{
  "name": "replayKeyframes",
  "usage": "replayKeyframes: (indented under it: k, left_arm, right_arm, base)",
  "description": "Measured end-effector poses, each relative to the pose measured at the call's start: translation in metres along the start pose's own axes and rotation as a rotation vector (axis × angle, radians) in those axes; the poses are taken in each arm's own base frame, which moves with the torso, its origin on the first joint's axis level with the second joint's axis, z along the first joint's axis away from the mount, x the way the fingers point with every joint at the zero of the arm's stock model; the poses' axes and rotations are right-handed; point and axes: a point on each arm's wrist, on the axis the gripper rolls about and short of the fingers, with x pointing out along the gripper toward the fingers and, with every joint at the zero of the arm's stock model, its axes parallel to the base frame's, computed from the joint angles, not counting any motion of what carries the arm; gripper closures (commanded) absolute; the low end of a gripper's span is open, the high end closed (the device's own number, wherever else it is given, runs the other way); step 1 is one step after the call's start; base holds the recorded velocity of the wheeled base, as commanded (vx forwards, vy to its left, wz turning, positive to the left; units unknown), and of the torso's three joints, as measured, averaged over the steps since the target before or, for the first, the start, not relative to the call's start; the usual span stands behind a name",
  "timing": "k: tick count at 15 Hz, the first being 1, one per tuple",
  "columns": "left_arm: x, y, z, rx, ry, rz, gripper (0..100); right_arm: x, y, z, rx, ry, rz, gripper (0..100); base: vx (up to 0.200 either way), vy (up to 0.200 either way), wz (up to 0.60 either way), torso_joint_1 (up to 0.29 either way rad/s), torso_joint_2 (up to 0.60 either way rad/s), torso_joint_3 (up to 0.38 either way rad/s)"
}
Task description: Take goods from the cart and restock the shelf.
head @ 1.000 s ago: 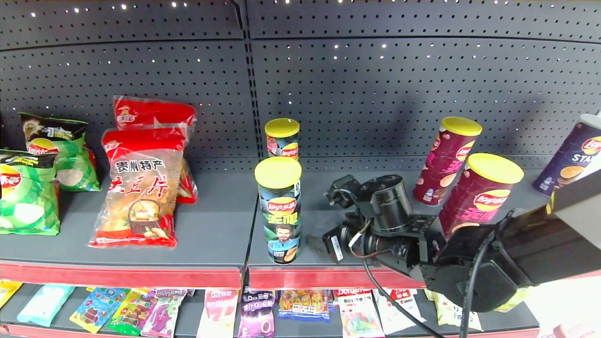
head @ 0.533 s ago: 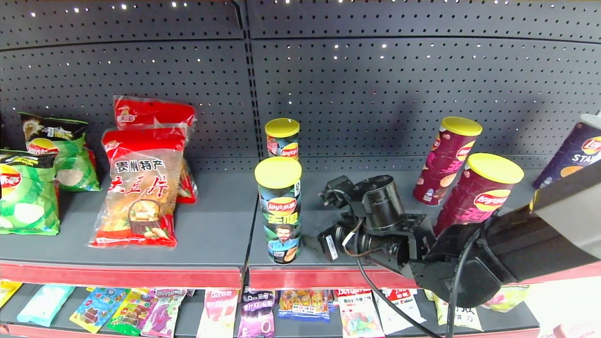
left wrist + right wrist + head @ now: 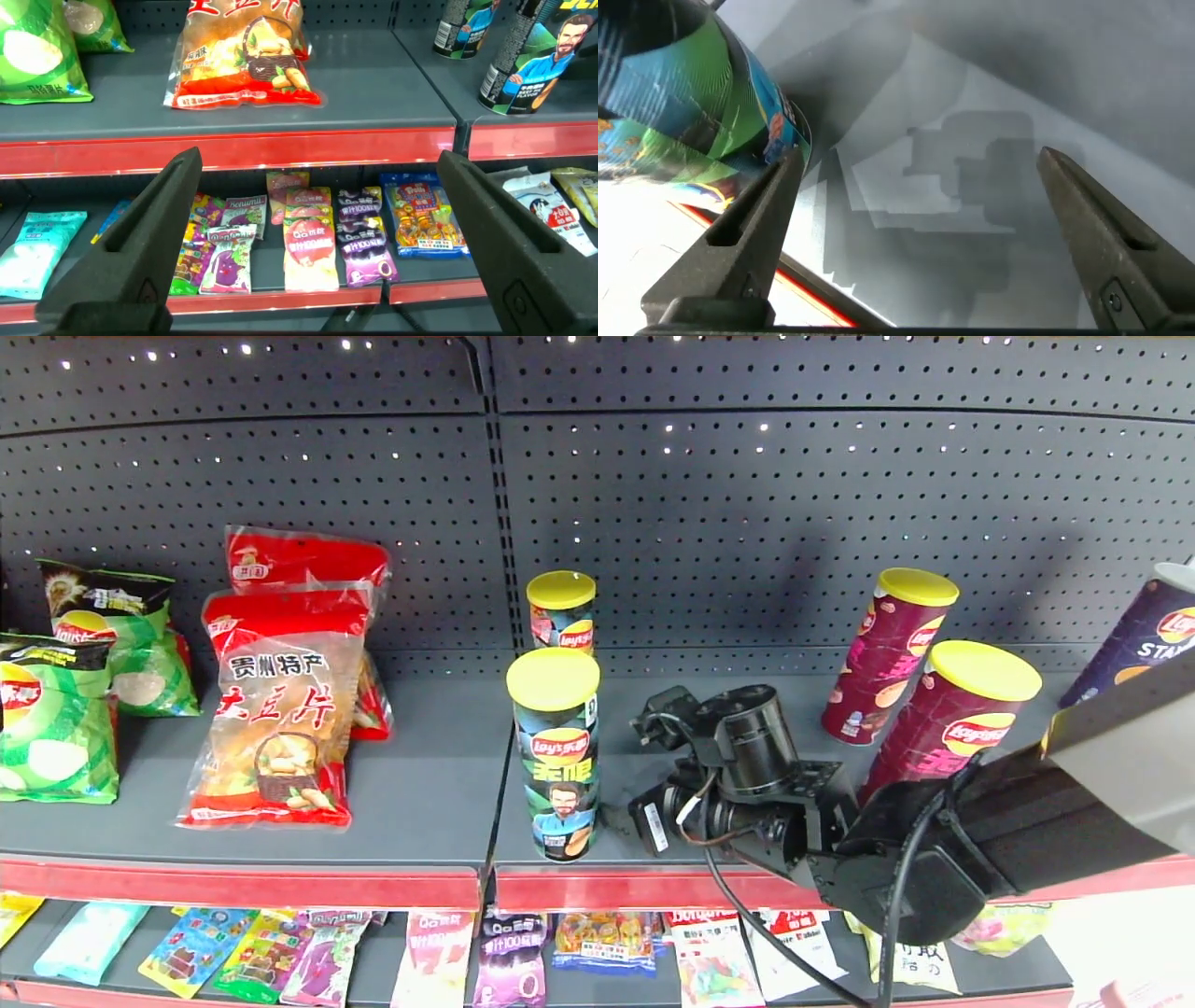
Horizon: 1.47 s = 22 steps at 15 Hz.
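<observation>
Right claw (image 3: pixel 917 163) hung wide open, empty, over the shelf (image 3: pixel 971 215) — green can (image 3: pixel 682 103) just beside one finger, contact unclear.

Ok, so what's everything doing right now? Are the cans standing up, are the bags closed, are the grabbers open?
Front green can: upright, yellow lid on.
Back green can: upright, lid on.
Back purple can: standing, lid on.
Front purple can: standing, lid on.
Front red bag: standing, closed.
Left gripper: open, empty.
Right gripper: open, empty, beside the front green can.
</observation>
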Motion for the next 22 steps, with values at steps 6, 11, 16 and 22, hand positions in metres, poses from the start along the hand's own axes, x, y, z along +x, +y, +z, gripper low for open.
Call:
replayKeyframes:
  k: [6,11,16,22]
  left_arm:
    - [0.0000,0.0000,0.0000,0.000,0.000,0.000,0]
    - [0.0000,0.0000,0.0000,0.000,0.000,0.000,0]
    - [0.0000,0.0000,0.0000,0.000,0.000,0.000,0]
    - [0.0000,0.0000,0.0000,0.000,0.000,0.000,0]
  right_arm:
    - [0.0019,0.0021,0.0016,-0.001,-0.005,0.005,0]
    - [0.0024,0.0028,0.0029,-0.001,-0.009,0.006,0]
    - [0.0033,0.0064,0.0028,-0.005,-0.011,0.014,0]
    - [0.0038,0.0061,0.0034,-0.004,-0.012,0.013,0]
  base:
    - [0.000,0.000,0.00,0.000,0.00,0.000]
    - [0.000,0.000,0.00,0.000,0.00,0.000]
    - [0.000,0.000,0.00,0.000,0.00,0.000]
    - [0.000,0.000,0.00,0.000,0.00,0.000]
